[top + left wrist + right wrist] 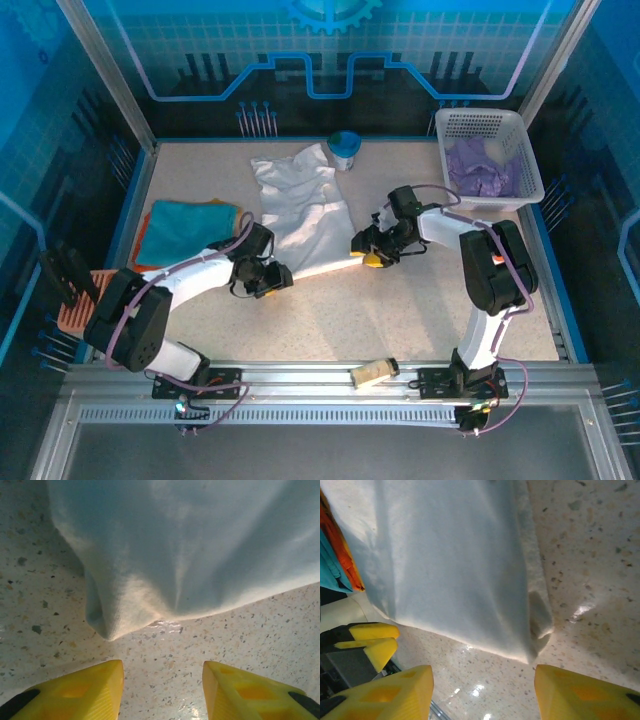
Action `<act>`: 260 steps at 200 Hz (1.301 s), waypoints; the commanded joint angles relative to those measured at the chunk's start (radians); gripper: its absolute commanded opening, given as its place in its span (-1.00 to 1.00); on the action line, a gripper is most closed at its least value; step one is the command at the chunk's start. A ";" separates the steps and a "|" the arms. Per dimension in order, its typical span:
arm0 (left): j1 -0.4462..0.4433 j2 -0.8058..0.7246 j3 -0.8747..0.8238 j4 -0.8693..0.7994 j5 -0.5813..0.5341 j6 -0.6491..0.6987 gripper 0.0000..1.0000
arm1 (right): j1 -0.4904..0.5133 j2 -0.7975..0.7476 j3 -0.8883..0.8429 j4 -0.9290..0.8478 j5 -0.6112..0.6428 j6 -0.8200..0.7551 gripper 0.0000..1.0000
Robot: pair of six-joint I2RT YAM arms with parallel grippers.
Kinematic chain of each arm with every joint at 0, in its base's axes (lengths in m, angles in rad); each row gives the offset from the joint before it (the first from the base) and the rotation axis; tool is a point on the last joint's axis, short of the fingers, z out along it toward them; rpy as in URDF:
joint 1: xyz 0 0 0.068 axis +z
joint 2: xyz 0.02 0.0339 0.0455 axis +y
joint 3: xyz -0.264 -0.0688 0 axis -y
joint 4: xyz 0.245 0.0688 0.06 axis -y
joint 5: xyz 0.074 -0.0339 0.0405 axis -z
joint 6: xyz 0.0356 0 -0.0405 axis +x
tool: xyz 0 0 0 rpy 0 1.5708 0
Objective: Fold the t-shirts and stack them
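A white t-shirt lies spread on the speckled table, its near hem running between the two grippers. My left gripper sits low at the hem's left corner, open, with bare table between its yellow fingers and the cloth just ahead. My right gripper is at the hem's right corner, also open, and the folded corner of the shirt lies just beyond its fingertips. A teal t-shirt lies folded on an orange one at the left. A pale purple shirt fills the basket.
A white lattice basket stands at the back right. A teal cup stands behind the white shirt. A salmon ribbed tray lies at the left edge. A small beige object rests on the front rail.
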 commanded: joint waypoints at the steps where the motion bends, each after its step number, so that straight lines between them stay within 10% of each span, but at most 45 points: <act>1: 0.009 -0.055 -0.025 0.033 0.031 -0.028 -0.09 | -0.014 -0.051 -0.051 0.033 0.040 -0.014 0.09; 260: 0.129 -0.047 -0.128 0.210 0.051 0.075 -0.68 | -0.009 0.059 -0.046 0.179 0.001 -0.028 -0.52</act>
